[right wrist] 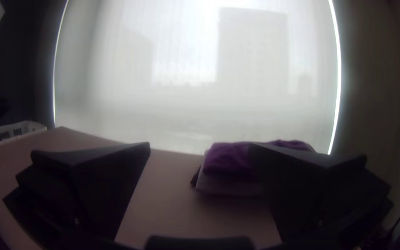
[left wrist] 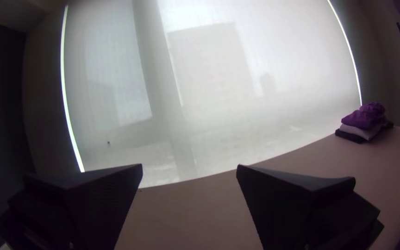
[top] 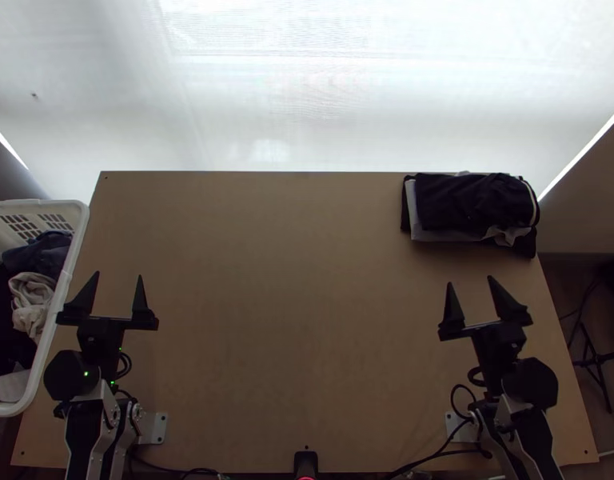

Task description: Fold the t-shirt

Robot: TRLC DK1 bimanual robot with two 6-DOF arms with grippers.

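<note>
I recorded the left end effector and right end effector spread wide. Beyond the right one, a folded cloth stack, t-shirt indistinguishable, lay on the bench: black-topped from above, soft purple in the right wrist view. Left of the left one stood a perforated white basket.
</note>
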